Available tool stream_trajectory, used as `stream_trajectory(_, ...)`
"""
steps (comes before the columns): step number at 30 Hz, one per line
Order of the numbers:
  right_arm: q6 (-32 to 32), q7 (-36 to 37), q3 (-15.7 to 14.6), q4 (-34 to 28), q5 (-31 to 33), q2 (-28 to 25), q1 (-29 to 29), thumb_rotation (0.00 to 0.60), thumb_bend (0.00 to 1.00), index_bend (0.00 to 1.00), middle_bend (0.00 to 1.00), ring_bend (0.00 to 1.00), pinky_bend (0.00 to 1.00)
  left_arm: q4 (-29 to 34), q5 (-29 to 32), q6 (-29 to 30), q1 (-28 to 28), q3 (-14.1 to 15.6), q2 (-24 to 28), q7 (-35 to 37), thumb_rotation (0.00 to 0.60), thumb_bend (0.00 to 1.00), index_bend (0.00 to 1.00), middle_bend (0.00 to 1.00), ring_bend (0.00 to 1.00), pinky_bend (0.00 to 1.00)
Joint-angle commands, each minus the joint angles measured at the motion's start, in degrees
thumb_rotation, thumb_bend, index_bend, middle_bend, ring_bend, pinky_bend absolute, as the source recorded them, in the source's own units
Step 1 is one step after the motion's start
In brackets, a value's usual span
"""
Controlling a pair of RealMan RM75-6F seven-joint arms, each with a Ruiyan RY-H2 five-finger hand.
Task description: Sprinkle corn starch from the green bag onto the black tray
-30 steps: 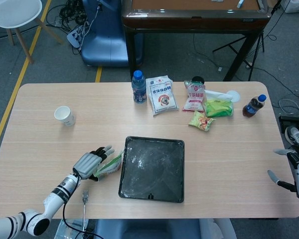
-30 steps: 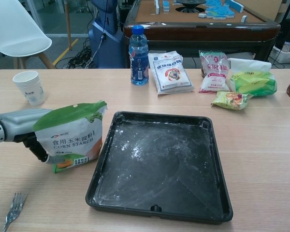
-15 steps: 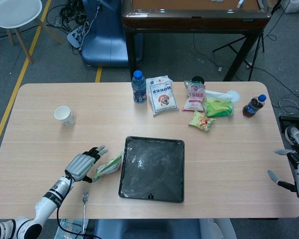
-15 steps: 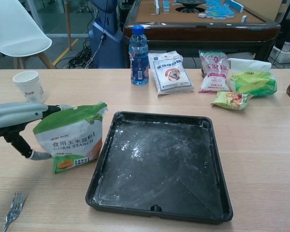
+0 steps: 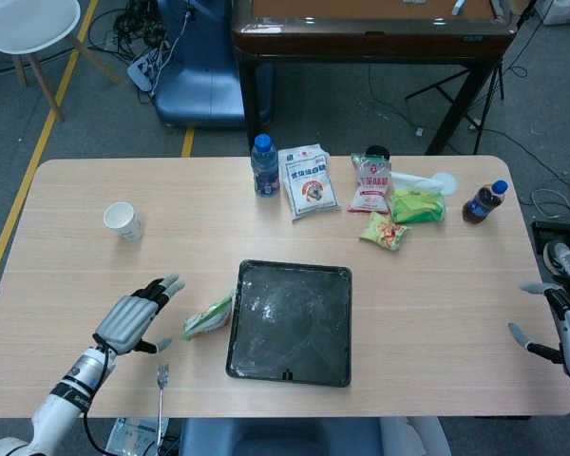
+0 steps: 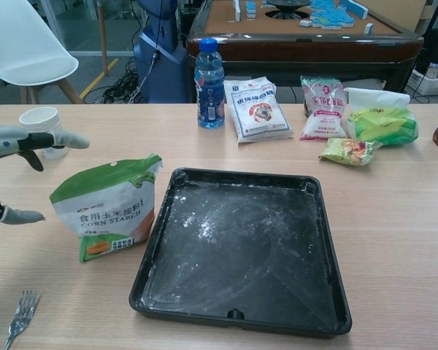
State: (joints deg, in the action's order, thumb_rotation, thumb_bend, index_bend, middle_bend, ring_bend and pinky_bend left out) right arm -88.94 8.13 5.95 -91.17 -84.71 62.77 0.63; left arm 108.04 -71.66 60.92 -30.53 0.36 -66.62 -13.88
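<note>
So the left hand (image 5: 133, 320) has let go of the corn starch bag (image 6: 111, 205) and backed off to the left since a second ago. It was wrapped around the bag then; now there's clear table between them and the bag stands on its own, upright, green top still folded over, just off the left edge of the black tray (image 6: 239, 315).

Going big to small: the wooden table (image 5: 76, 190) has the tray front and centre, and the tray floor already carries a light white dusting, thickest toward its upper left. So I'd say the sprinkling part looks done, or close to it, and the bag is parked back down. Can't tell from here whether more powder is wanted. If not, what's left is basically just getting the arm clear.

Left hand pose: fingers spread apart, holding nothing, turned on its side, hovering above the table left of the bag. In the chest view the fingers, the thumb and part of the hand poke in at the left edge. The right hand (image 5: 556, 323) sits way over at the table's right edge; its fingers look apart and empty too.

Small stuff: a fork (image 6: 20, 313) lies near the front left corner, and a paper cup (image 6: 44, 130) sits further back.
</note>
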Motion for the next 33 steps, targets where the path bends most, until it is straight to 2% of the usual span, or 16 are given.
stream_trajectory(1, 0.2, 0.1, 0.0, 0.0, 0.2, 0.0, 0.1, 0.600, 0.22, 0.33, 0.36, 0.17, 0.13, 3.0, -1.0, 2.5, 2.3, 1.0, 3.3, 0.2, 0.600, 0.23, 0.00, 0.00, 0.00, 0.18)
stream_trajectory(7, 1.0, -0.2, -0.1, -0.4, 0.3, -0.2, 0.4, 0.600, 0.22, 0.33, 0.36, 0.17, 0.13, 5.6, 0.5, 7.8, 6.3, 1.1, 8.2, 1.0, 0.600, 0.23, 0.00, 0.00, 0.00, 0.18)
stream_trajectory(12, 2.4, -0.5, -0.5, -1.2, -0.3, -0.8, 1.2, 0.600, 0.22, 0.33, 0.36, 0.17, 0.13, 2.8, 4.1, 13.4, 10.6, -0.4, 8.2, 4.5, 0.600, 0.23, 0.00, 0.00, 0.00, 0.17)
stream_trajectory(18, 3.1, -0.8, -1.0, -1.9, -3.0, -1.2, 2.5, 0.600, 0.22, 0.33, 0.36, 0.17, 0.13, -2.5, 4.2, 20.1, 14.8, -1.2, 4.4, 4.2, 0.600, 0.23, 0.00, 0.00, 0.02, 0.17)
stream_trajectory(27, 5.1, 1.1, -3.2, -3.0, -7.6, -2.3, 4.3, 0.600, 0.22, 0.33, 0.36, 0.17, 0.13, -9.9, -2.1, 29.5, 20.4, -0.7, -3.0, 3.1, 0.600, 0.23, 0.00, 0.00, 0.03, 0.17)
stream_trajectory(33, 5.2, 1.9, -3.7, -3.3, -8.7, -2.9, 4.9, 0.600, 0.22, 0.33, 0.36, 0.17, 0.13, -10.7, -4.4, 30.7, 22.2, -0.2, -4.4, 2.4, 0.600, 0.23, 0.00, 0.00, 0.03, 0.17)
